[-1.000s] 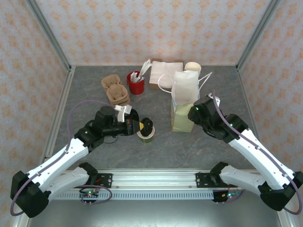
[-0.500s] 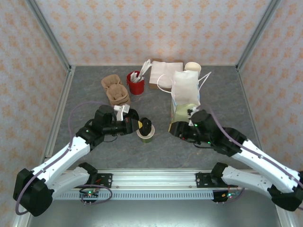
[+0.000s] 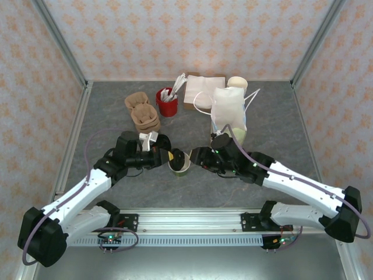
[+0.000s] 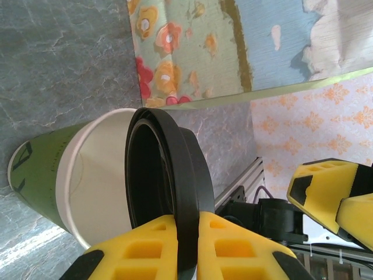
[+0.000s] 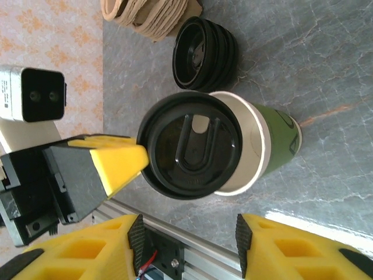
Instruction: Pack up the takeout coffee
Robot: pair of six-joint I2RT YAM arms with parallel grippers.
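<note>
Fingers (image 4: 145, 242) of left gripper (image 4: 185, 227) pinch rim of black lid (image 5: 189, 146). Lid sits tilted against mouth of olive-green cup (image 3: 180, 168), not seated flat. Cup stands lower centre of top view on grey table (image 3: 280, 119). Right gripper (image 5: 189, 227) fingers spread apart, gripping nothing. White paper bag (image 3: 228, 108) upper right of cup, apart.

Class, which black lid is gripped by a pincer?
The lid at the green cup's mouth, its edge pinched by the left pincer; the other black lids lie stacked on the table, untouched.
</note>
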